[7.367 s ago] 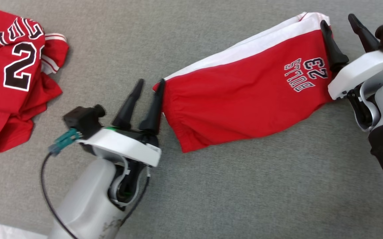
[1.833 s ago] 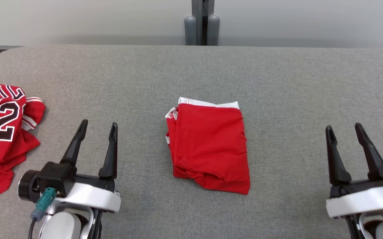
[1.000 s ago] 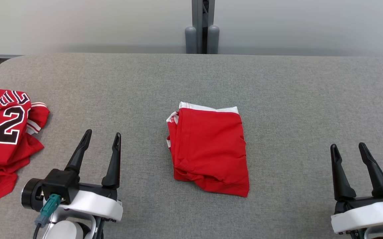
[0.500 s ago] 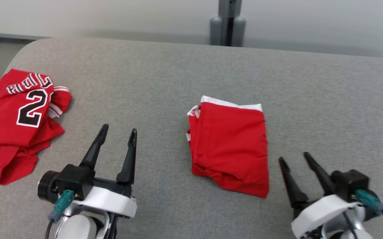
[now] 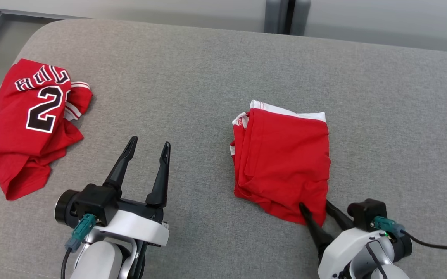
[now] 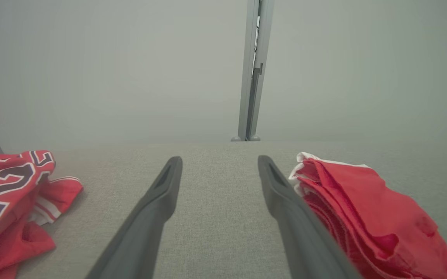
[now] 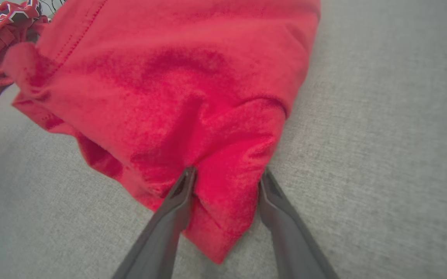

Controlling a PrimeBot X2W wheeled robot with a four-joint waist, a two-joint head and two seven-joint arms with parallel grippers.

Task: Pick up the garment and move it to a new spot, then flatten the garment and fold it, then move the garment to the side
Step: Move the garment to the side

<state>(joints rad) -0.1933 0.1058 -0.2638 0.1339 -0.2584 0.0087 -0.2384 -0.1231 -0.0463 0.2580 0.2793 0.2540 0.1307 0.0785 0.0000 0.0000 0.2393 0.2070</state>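
Grey fabric-covered tabletop (image 5: 207, 77): carries both cloth items.

Folded bright red garment with a white band (image 5: 285, 155): lies flat on the tabletop, right of centre in the head view. Long axis runs roughly 12 to 6 o'clock, tilted slightly toward 11–5. The white band marks the 12 o'clock end; the stacked fold edges face 9 o'clock.

Crumpled red jersey with dark, white-outlined lettering (image 5: 29, 128): at 9 o'clock of the garment, well apart, near the tabletop's edge.

Left claw (image 5: 149, 142): fingers spread wide, holding nothing, pointing to 12 o'clock. It stands at 8 o'clock of the garment and is not touching it.

Right claw (image 5: 315, 205): fingers spread wide, straddling the garment's 5 o'clock corner. The right wrist view shows red cloth bunched between the two fingers, and both fingertips meet it. The fingers have not clamped.

Change noted: half a second earlier the right claw stood clear of that corner, just beside it. The camera has shifted since; the garment's fold looks unaltered.
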